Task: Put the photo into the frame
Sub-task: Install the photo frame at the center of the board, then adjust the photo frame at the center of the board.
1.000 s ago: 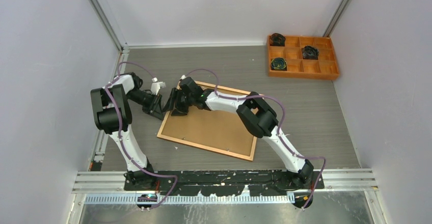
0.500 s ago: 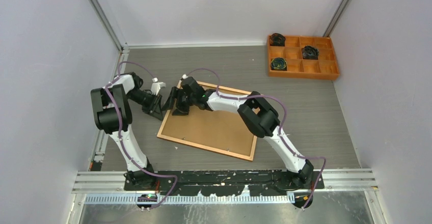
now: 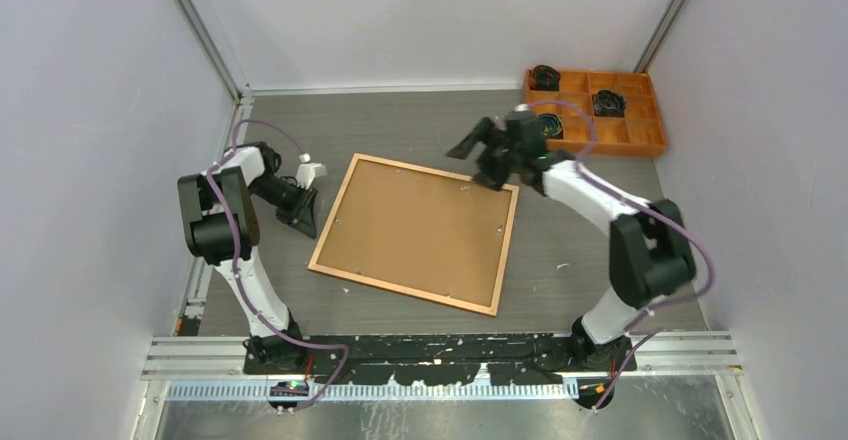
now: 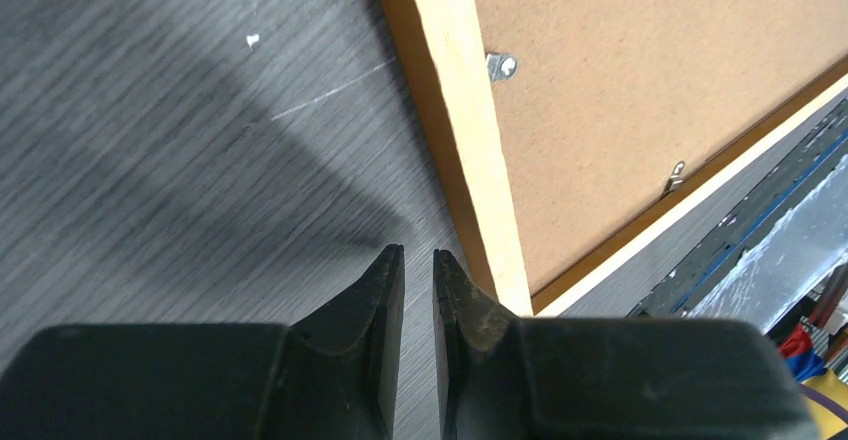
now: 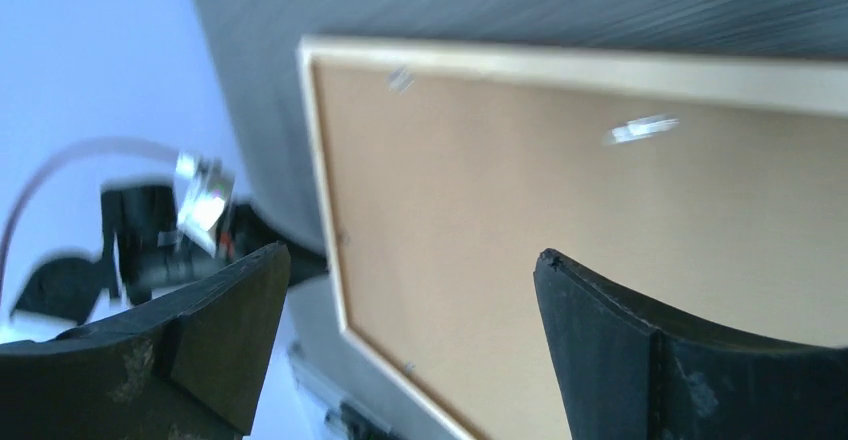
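Most looks done: frame (image 4: 462, 130) lies face-down mid-bench, backing (image 3: 415, 230) clipped in, photo hidden, presumably beneath. Left gripper (image 4: 415, 256) nearly pressed together, empty, beside its rim; right gripper (image 5: 410, 260) spread wide, empty.

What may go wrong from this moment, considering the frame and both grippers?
1. The left gripper, nearly shut, sits low beside the left rail of the frame; a sideways move may shove it.
2. The right gripper hangs open over the far right corner; descending, it could catch a clip or the backing board.
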Available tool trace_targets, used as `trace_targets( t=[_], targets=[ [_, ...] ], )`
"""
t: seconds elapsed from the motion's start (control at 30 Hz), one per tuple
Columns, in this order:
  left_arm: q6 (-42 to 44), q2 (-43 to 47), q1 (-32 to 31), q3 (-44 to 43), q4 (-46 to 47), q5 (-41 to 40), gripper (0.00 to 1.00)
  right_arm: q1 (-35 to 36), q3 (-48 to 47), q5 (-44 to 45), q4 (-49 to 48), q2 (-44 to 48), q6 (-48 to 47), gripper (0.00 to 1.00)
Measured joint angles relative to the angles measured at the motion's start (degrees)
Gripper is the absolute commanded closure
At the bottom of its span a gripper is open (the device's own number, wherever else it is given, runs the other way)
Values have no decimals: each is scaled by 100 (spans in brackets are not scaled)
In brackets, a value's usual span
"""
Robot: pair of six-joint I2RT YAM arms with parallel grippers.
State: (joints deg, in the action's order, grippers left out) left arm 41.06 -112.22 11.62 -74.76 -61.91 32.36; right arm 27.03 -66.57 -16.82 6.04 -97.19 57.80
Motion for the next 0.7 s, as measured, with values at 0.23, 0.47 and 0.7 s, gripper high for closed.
trace_targets(
  t=[0.23,0.47,0.7],
  targets=[
    [26,278,-232,492,190,-332,81,-1499,1290,970,1204,1764,-603,1],
    [155,656,-723,885,339,-649,81,-1622,1784,1025,1436,1687,-787,1],
    [457,870,-1060,1110,264,-876,81,-1471,1384,866,1134,389,-796,1]
  ],
)
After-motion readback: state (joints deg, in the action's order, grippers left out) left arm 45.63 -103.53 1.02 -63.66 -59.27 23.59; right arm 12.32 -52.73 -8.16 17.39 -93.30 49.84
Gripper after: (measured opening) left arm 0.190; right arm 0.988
